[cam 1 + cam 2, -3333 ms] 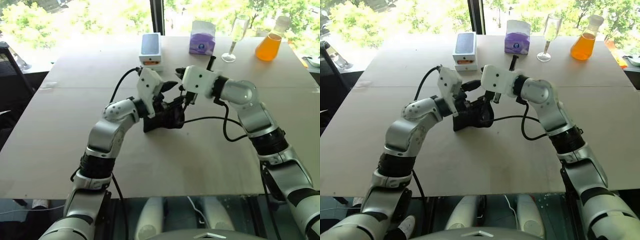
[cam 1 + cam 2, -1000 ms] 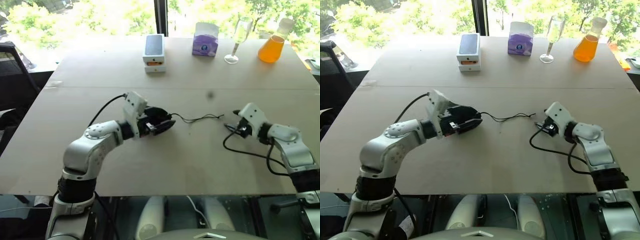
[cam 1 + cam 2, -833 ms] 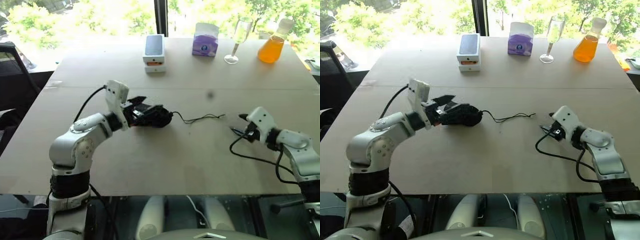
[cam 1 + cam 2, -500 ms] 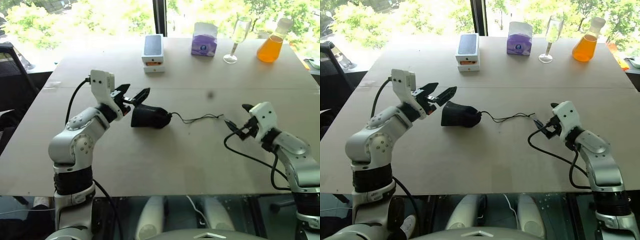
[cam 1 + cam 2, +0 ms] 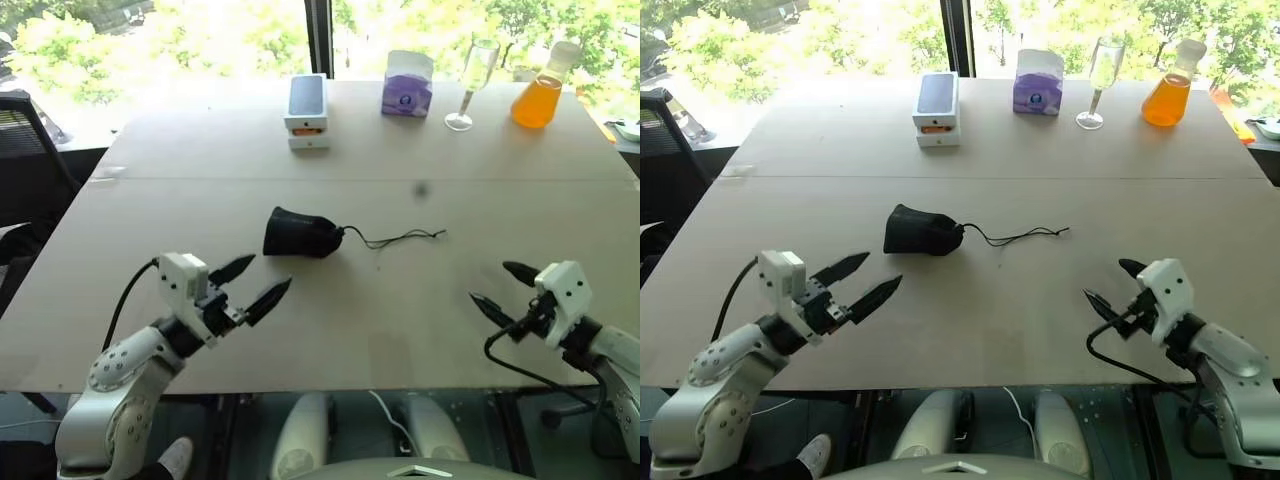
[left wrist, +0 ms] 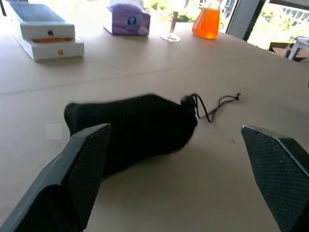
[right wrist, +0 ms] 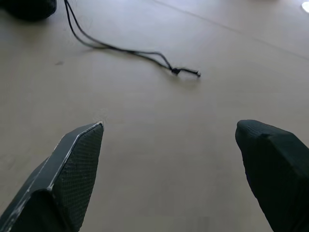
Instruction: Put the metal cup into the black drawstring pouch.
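A: Strong daylight comes in through the windows (image 5: 200, 30) along the top of the head views; the foliage outside is blown out to pale green and white.

B: And the table (image 5: 420, 330)?

A: Evenly lit, washed brightest along its far edge at the upper middle. Shadows are soft and short, falling toward the bottom of the frame.

B: Any blur?

A: In the left wrist view the black drawstring pouch (image 6: 135, 128) is smeared, its outline soft at the centre, but the fingers (image 6: 77, 179) in the lower corners are fairly sharp. The right wrist view is a bit soft too, though the cord (image 7: 120, 48) at the upper left reads clearly.
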Available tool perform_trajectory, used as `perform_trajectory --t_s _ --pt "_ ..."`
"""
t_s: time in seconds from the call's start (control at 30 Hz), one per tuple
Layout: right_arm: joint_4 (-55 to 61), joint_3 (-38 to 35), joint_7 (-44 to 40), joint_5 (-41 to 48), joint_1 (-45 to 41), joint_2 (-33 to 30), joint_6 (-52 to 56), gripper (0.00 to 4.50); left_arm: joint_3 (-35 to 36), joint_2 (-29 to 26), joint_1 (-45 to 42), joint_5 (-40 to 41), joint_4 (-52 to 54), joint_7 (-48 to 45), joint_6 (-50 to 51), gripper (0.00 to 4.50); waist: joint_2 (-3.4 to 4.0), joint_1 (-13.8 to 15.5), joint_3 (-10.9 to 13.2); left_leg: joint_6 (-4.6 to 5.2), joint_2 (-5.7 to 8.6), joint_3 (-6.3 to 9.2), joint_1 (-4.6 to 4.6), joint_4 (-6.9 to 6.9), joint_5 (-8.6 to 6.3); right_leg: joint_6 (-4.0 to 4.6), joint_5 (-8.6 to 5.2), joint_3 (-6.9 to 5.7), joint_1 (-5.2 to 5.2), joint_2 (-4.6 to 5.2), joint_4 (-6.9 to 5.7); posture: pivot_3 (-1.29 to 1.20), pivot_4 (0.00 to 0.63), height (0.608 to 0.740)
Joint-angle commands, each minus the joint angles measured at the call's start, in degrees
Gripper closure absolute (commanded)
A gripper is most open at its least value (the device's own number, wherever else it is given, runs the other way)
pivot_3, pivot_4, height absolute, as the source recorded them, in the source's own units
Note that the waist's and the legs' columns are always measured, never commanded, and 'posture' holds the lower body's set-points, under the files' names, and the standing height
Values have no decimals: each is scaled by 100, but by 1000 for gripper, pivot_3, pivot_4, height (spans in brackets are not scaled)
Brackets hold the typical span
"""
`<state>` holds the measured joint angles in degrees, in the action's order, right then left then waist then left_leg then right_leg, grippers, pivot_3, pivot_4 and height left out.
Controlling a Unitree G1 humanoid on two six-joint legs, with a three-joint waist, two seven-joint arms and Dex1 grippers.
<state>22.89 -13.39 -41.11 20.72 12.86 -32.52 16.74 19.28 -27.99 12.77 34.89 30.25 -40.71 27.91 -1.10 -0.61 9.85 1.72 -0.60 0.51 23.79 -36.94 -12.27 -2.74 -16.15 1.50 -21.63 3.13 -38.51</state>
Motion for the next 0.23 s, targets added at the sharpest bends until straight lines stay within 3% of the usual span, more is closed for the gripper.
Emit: perform_trajectory --t_s 0.03,0.23 --pt "253 -182 -177 183 144 -57 -274 51 221 -126 181 175 157 -220 -251 0 1 4 -1 0 -1 0 -4 0 0 0 0 2 3 0 0 0 150 740" --pt "321 -188 -67 301 151 14 -286 51 348 -317 404 159 20 -386 -384 0 2 2 -1 0 -2 -5 -1 -2 0 1 0 12 1 0 3 0 150 740"
